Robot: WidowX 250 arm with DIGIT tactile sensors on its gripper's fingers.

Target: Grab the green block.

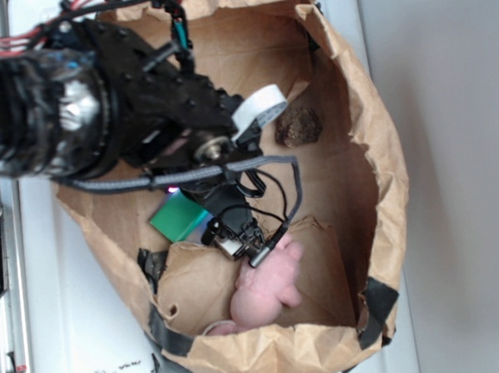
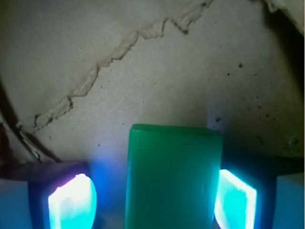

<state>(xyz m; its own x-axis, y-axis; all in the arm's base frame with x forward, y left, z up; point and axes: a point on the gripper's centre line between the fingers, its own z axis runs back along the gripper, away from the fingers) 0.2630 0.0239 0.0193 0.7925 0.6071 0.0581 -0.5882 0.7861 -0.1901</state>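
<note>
The green block (image 2: 174,179) is a smooth flat slab lying on the brown paper floor of the bag, right between my gripper's (image 2: 153,201) two glowing pads. A clear gap shows between the left pad (image 2: 71,202) and the block. The right pad (image 2: 236,200) sits at the block's other side, close or just touching. The jaws stand open around the block. In the exterior view the green block (image 1: 177,216) pokes out to the left from under the black gripper (image 1: 208,226), whose fingertips are hidden by the arm.
The work happens inside a crumpled brown paper bag (image 1: 376,142) with raised walls. A pink plush toy (image 1: 267,293) lies just below the gripper. A dark brown rough lump (image 1: 297,126) sits at the upper right. A torn paper seam (image 2: 119,52) crosses the floor ahead.
</note>
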